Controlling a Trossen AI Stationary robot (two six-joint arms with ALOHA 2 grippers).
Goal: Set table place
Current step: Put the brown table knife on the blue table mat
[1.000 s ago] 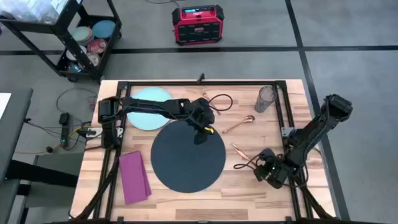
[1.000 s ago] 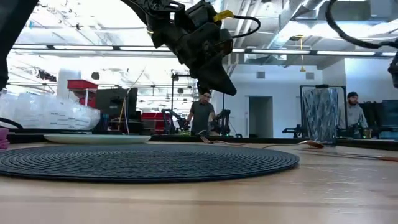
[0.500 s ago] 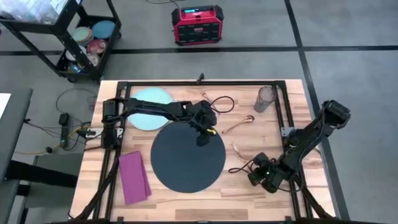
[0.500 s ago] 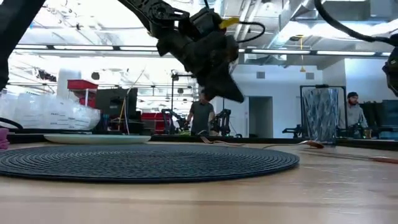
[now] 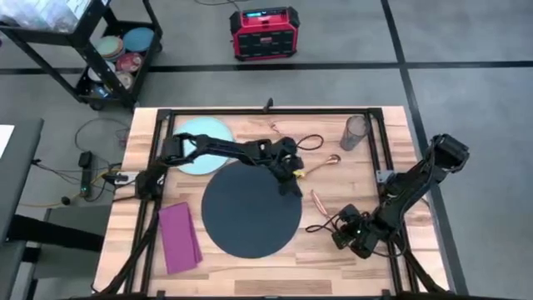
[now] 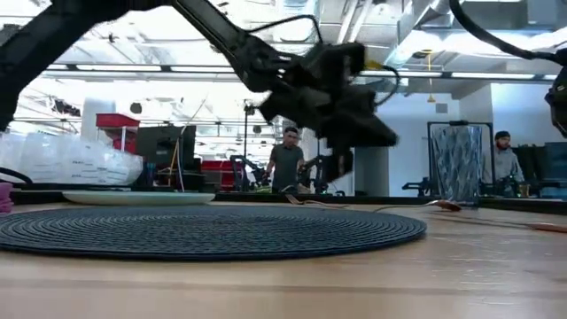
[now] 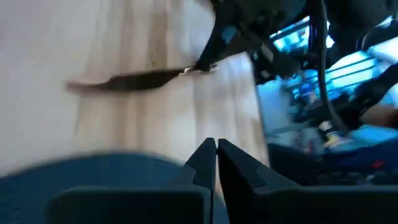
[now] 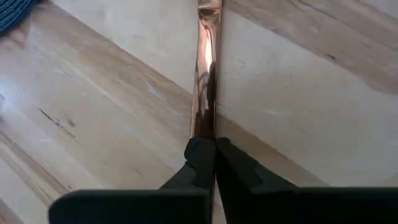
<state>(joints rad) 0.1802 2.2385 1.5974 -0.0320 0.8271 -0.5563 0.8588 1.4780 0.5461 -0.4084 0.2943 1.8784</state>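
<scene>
A dark round mat [image 5: 250, 212] lies mid-table. The pale blue plate [image 5: 198, 133] is at the far left and the magenta napkin [image 5: 180, 238] at the near left. The smoky tumbler [image 5: 356, 132] stands at the far right, with a copper spoon [image 5: 321, 164] lying on the wood near it. My left gripper [image 5: 291, 185] hangs shut and empty above the mat's right edge [image 7: 93, 171]. My right gripper [image 5: 335, 218], right of the mat, is shut on a flat copper cutlery piece [image 5: 319, 200]. My right gripper pinches the near end [image 8: 205, 127] of the flat copper cutlery piece between its two fingertips. The fingers run along its length, coming from the table's near right. The strip reaches straight away from the fingers, low over the wood. Whether it rests on the table, I cannot tell.
Black frame rails [image 5: 381, 158] run along the tabletop's sides and far edge. A black cart with dishes [image 5: 117, 54] and a red box [image 5: 265, 33] stand on the floor beyond the table. People [image 6: 288, 164] stand in the room behind.
My left gripper has swung from over the mat's far part toward the table's right edge and dropped a little, staying shut. My right gripper has shifted slightly toward the mat and the near edge, still shut on the copper piece.
</scene>
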